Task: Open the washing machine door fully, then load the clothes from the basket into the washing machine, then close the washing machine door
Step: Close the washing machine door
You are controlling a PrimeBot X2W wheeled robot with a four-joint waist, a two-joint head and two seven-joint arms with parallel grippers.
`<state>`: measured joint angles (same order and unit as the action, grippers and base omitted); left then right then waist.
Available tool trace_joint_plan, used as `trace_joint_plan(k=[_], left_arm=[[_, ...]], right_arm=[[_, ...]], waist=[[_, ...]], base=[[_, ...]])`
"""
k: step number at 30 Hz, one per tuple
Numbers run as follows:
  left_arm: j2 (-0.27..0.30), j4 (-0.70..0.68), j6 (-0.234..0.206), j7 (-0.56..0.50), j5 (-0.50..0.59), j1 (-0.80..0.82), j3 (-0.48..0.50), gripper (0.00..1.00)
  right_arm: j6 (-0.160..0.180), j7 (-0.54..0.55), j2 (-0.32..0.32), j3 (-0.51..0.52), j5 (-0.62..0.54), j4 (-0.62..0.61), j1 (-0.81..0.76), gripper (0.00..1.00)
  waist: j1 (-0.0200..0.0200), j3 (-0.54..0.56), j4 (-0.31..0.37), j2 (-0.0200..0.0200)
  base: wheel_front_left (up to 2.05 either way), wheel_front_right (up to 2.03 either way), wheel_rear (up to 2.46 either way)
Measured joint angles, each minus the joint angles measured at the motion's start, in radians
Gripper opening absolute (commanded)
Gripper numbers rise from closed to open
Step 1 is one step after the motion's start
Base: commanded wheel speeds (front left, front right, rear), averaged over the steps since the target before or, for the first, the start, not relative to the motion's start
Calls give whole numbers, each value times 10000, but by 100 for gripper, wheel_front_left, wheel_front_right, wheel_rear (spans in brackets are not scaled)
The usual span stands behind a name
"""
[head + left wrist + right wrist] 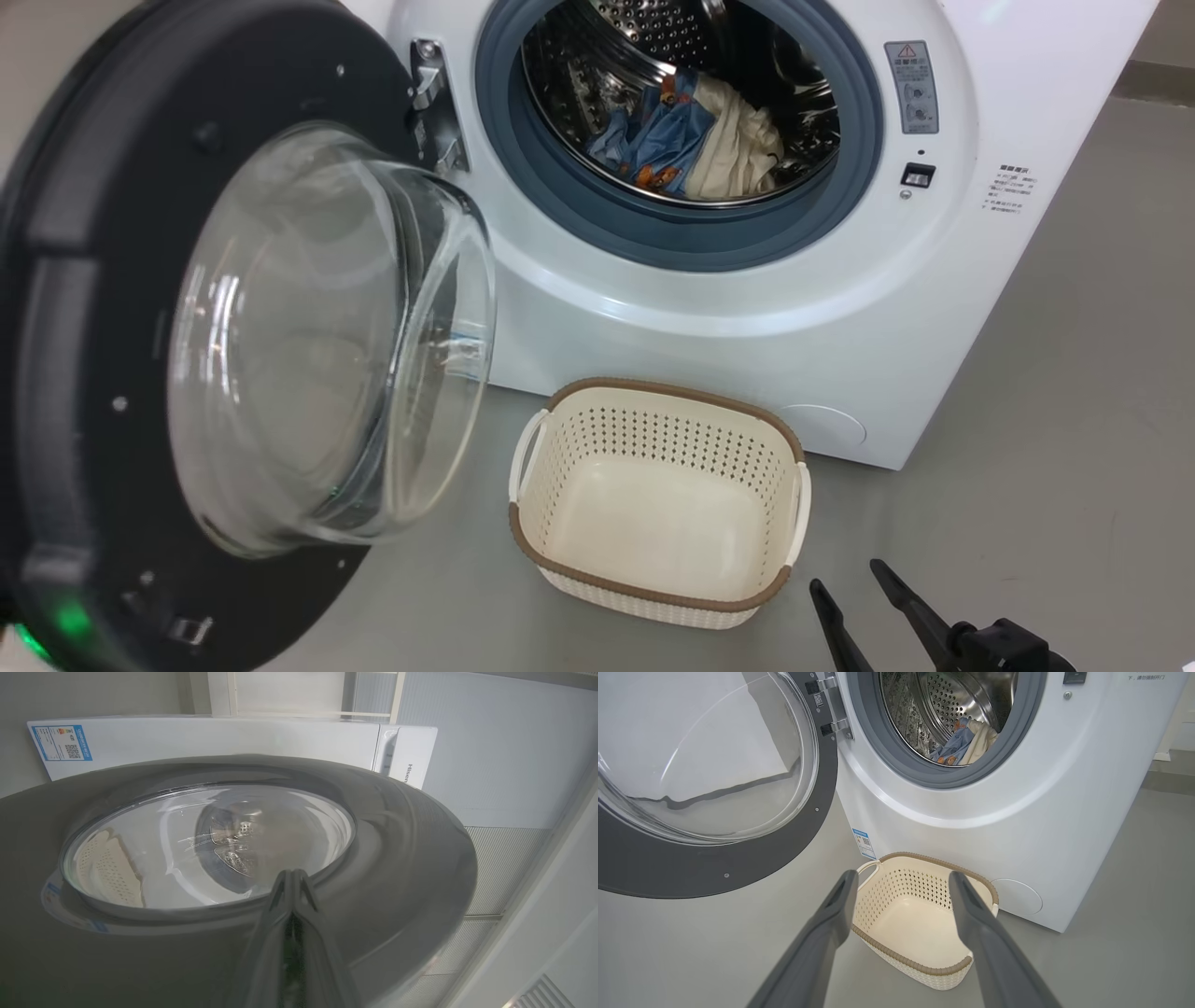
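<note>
A white front-loading washing machine stands on a grey floor with its round black washing machine door swung wide open to the viewer's left, the glass bowl facing outward. The clothes, a blue, cream and orange bundle, lie inside the machine's steel drum, well behind the grey gasket. The basket sits empty on the floor, just in front of the machine's base. Loading looks finished, so the step in hand is judged to be closing the door. The left pincer, fingers pressed together with nothing between them, points at the door's outer face just below the window, on the side away from the machine; whether it touches cannot be told. A good close would push on the black ring rather than the glass, follow the hinge's arc, and press until the latch catches. The right pincer is spread wide and empty, hovering in front of the machine beside the basket, clear of the door's swing. Counted: one machine, one door, one basket, one bundle of clothes, two pincers.
</note>
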<state>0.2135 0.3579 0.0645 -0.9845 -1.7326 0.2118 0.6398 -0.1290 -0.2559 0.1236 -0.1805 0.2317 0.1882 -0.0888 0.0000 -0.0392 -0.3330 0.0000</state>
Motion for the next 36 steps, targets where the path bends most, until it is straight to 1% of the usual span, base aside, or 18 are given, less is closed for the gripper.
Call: trace_joint_plan(k=[6, 12, 16, 20, 26, 30, 36], left_arm=[[-734, -1616, -205, -188, -25, -614, -420, 0], [-1411, -3308, -474, -420, -15, -1291, -1126, 0], [-1639, -4266, -617, -418, 10, -1750, -1657, 0], [-1676, -5018, -704, -418, 4, -2157, -2222, 0], [-1685, -5553, -683, 44, -42, -2328, -3208, 0], [-1687, -5497, -407, 660, 201, -2302, -3962, 0], [-1676, -5007, -23, 1580, 221, -1888, -4913, 0]], right_arm=[[0, 0, -90, -10, 0, 2, 4, 100], [0, 0, -144, 0, 0, -2, 10, 100], [0, 0, -215, 0, 0, 2, 11, 100], [0, 0, -240, -2, -2, 0, 12, 100], [0, 0, -249, 2, -2, 0, 22, 100], [0, 0, -261, -8, -2, 2, 35, 100], [0, 0, -288, -21, -2, 4, 60, 100]], waist=[[0, -56, -35, 1], [0, -119, 26, 0], [0, -118, 105, 0], [0, -128, 192, 0], [0, -206, 275, 0], [0, -246, 376, 0], [-1, -298, 677, 1]], base=[[0, 0, 0], [0, 0, 0], [0, 0, 0], [0, 0, 0], [0, 0, 0], [0, 0, 0], [0, 0, 0]])
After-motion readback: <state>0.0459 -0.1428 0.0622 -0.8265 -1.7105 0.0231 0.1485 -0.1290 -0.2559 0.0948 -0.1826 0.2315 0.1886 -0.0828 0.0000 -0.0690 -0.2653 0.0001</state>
